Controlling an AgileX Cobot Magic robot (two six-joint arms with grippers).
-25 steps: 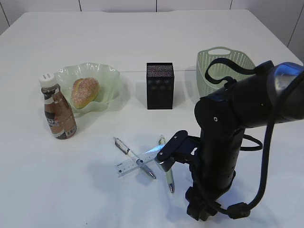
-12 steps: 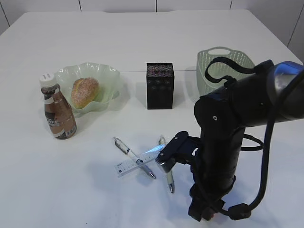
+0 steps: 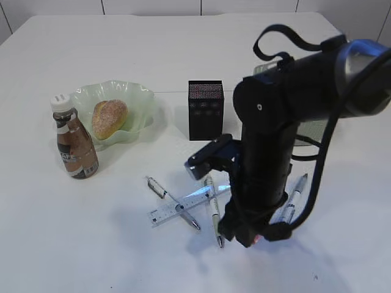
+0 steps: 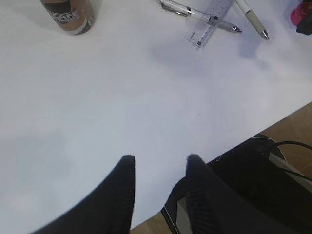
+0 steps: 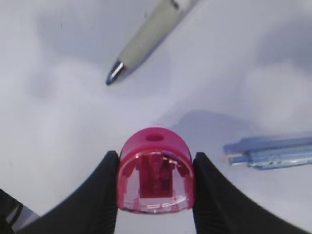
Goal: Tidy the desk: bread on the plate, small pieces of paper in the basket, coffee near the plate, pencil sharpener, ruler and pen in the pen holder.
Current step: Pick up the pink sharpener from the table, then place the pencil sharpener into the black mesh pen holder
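On your left, the left gripper (image 4: 158,165) hovers over bare tabletop (image 4: 122,97), its fingers (image 4: 124,168) spread and empty. Near the middle lie the pens and ruler (image 3: 183,205). On your right, the right gripper (image 5: 155,163) pinches the pink pencil sharpener (image 5: 155,170) by its flat sides, the tabletop just below. It is likely light, hard, slick plastic, so grip squarely.

The two black fingers (image 5: 100,195) of the right gripper (image 5: 155,187) press on both sides of a pink pencil sharpener (image 5: 155,173). It has a small round hole on top and a see-through front. Behind it, on the white tabletop (image 5: 58,122), lies a pale pen (image 5: 146,36) with a silver tip. A clear blue pen (image 5: 270,152) lies at the right.
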